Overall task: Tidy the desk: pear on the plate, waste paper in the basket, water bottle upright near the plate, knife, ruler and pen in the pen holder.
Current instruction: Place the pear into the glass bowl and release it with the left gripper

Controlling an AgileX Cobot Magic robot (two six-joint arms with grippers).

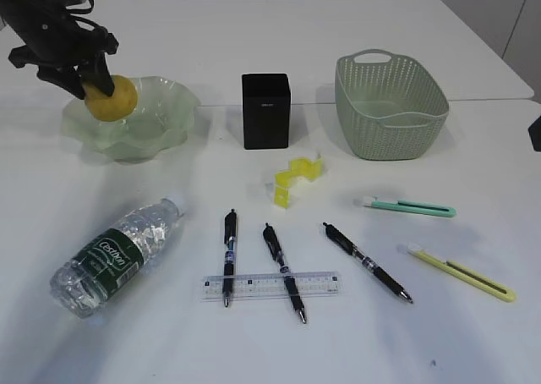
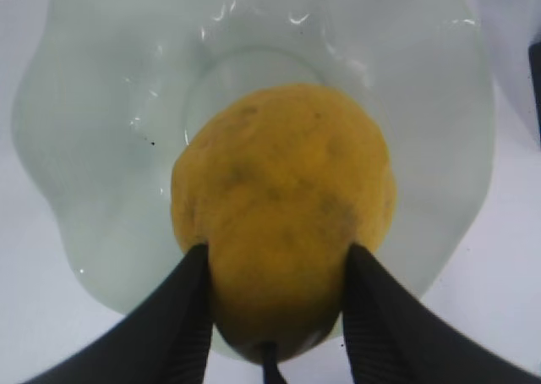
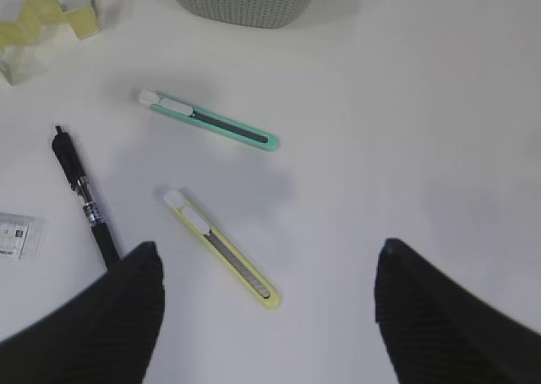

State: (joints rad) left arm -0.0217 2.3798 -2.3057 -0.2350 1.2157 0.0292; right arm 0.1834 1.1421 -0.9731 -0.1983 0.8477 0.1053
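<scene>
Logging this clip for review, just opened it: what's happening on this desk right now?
The left gripper is shut on the pear, holding it over the plate. The right gripper hangs open above the two knives, holding nothing. The water bottle lies on its side. Three pens and the ruler lie on the desk, as does the yellow waste paper. The pen holder awaits them; what the basket holds cannot be seen.
</scene>
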